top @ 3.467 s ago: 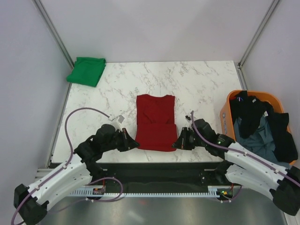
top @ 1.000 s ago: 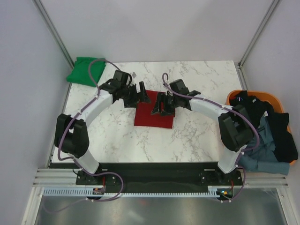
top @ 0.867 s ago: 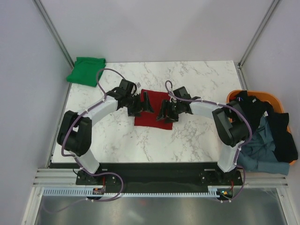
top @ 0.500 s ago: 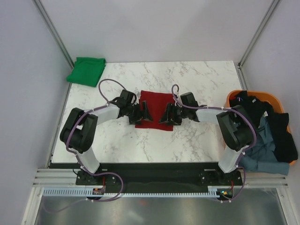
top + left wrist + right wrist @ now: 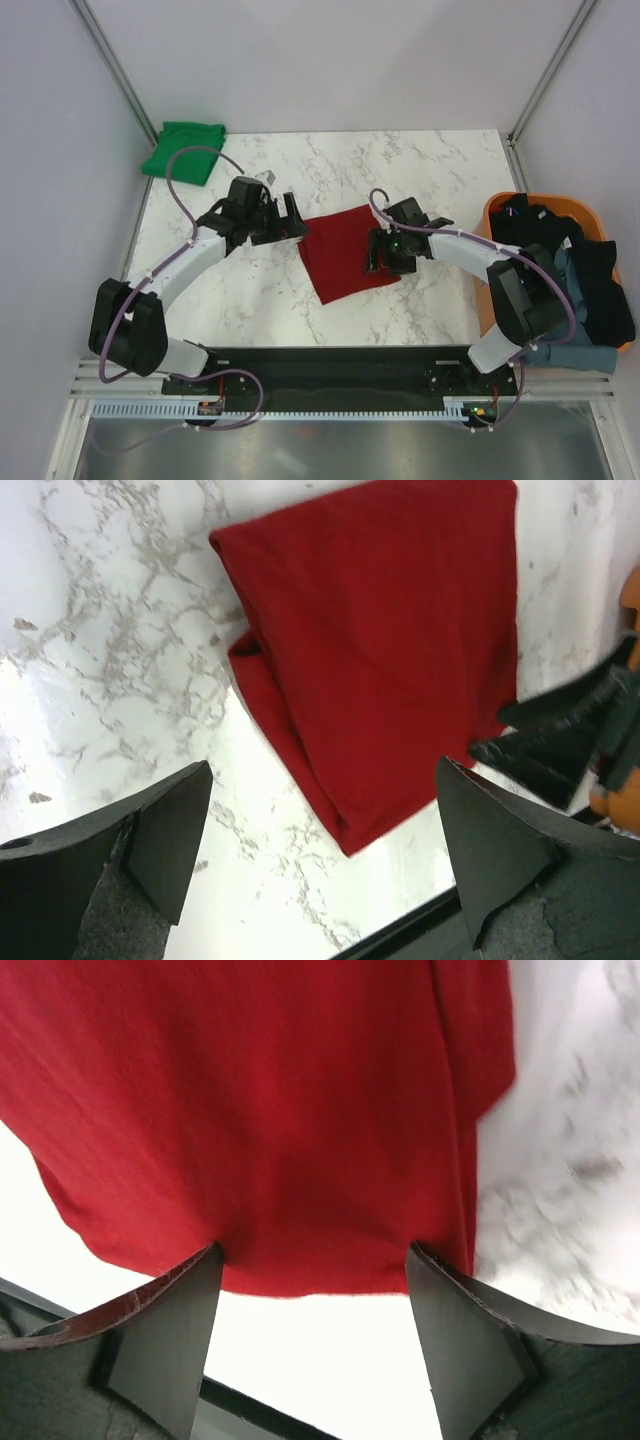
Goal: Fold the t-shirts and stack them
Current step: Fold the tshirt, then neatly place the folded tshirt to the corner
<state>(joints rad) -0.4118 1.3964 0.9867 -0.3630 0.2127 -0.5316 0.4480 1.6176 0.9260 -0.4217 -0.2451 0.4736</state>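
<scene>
Dark red folded cloth t-shirt (image 5: pixel 345 255): plain, one shade.
Bright green folded cloth t-shirt (image 5: pixel 183 150): plain.
Flat marble bench (image 5: pixel 430 165): white, grey veins.
Plastic basket (image 5: pixel 550 197): orange.
Crumpled cloth garments: black (image 5: pixel 530 245), grey-blue (image 5: pixel 555 305).
Left tool (image 5: pixel 325 768), right tool (image 5: pixel 315 1250): black.

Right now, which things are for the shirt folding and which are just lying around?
For the job: red t-shirt, green t-shirt, black and grey-blue clothes.
Also for the job: orange basket holding those clothes, marble table.
</scene>
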